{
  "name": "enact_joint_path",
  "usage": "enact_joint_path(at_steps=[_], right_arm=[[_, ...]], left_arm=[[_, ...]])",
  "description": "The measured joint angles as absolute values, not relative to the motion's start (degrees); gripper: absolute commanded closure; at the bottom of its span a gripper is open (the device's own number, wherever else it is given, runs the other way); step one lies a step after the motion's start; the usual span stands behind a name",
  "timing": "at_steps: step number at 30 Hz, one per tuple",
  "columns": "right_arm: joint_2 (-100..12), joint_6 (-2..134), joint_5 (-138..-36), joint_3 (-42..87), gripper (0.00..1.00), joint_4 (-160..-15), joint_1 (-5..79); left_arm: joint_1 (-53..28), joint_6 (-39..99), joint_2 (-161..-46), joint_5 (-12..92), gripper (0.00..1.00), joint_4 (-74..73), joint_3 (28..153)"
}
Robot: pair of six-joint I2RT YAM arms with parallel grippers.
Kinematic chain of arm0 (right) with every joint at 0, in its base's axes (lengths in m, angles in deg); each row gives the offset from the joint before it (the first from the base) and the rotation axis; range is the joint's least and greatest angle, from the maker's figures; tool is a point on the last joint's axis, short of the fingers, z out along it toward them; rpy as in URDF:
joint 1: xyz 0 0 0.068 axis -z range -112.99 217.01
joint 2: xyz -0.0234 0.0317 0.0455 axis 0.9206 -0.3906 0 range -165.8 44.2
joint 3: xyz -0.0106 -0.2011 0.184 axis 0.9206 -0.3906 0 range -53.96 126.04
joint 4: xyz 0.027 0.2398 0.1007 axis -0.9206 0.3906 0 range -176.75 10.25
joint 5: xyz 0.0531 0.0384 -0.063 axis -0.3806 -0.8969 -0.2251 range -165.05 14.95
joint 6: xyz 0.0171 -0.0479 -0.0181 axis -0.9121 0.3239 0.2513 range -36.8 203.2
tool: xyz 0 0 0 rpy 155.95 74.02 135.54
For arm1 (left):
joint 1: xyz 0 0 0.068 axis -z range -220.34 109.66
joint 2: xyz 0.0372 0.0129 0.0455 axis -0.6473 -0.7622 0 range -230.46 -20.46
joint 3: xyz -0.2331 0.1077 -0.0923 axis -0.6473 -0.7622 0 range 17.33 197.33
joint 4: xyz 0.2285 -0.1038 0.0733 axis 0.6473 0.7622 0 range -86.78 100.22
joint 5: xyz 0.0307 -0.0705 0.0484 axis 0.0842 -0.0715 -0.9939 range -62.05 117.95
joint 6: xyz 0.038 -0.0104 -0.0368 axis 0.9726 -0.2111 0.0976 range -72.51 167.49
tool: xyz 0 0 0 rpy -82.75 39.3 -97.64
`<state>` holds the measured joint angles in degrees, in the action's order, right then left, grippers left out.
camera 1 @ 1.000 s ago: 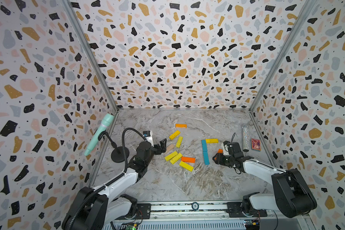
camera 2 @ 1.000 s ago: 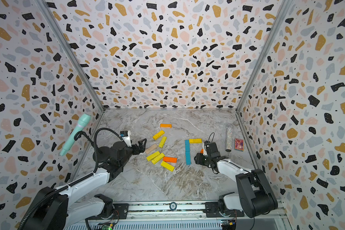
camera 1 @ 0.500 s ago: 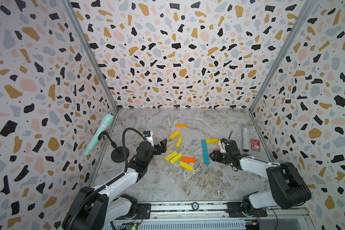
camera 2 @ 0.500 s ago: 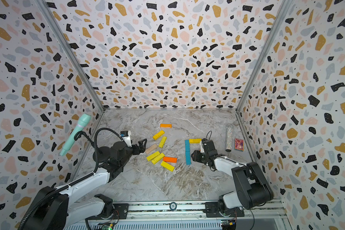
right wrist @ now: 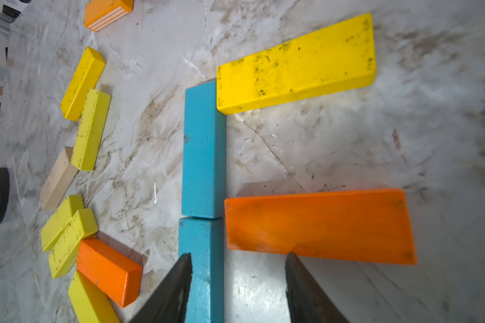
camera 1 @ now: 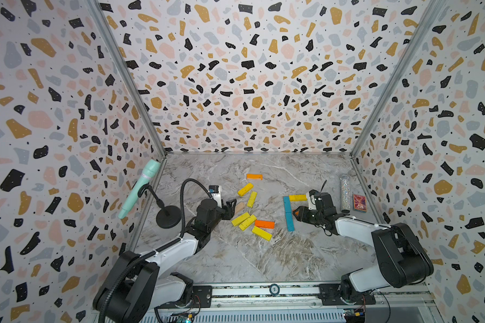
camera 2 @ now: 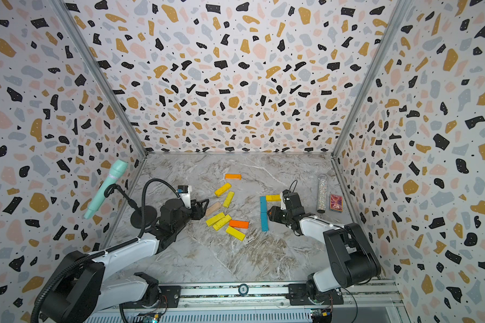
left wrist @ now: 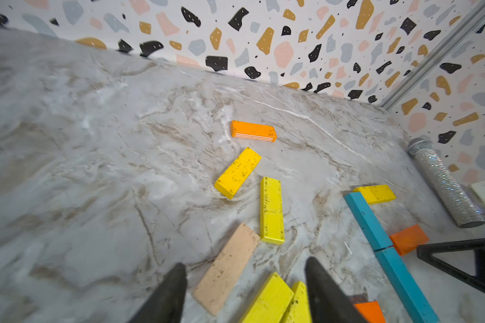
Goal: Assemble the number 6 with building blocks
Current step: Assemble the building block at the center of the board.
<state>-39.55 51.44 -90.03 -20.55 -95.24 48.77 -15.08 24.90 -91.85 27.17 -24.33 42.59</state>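
- My left fingers (camera 1: 230,209) stand apart and empty at one end of the beige block (left wrist: 227,268), left of centre on the counter (camera 1: 263,260).
- My right fingers (camera 1: 301,212) stand apart, gripping nothing; the orange block (right wrist: 317,223) lies just past their tips.
- Right of centre, two teal blocks (right wrist: 203,148) lie end to end. A yellow block (right wrist: 294,61) abuts their far end, and the orange block abuts their joint.
- Loose blocks (camera 1: 252,222) lie scattered at centre.
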Motion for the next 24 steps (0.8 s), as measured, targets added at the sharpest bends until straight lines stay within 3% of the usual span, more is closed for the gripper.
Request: enact_joint_path(at_steps=[2,6,15,24], right_arm=[[-38.45,51.57,-89.90,-20.55,0.45,-94.43,49.12],[-34.48,52.83,-90.06,-20.55,0.45,-93.31,51.83],[-37.60,59.92,-88.46,-15.30,0.45,-88.20,56.77],[-46.34,64.88,-83.06,-7.85,0.44,-83.61,54.45]], left_arm=[[-14.06,24.58,-93.54,28.03,0.79,-24.12,43.63],[-10.56,24.31,-97.10,28.79,0.91,-23.35,47.57],[-1.58,21.10,-107.53,28.75,1.00,-23.44,55.11],[3.58,18.11,-117.08,28.49,1.00,-23.46,60.46]])
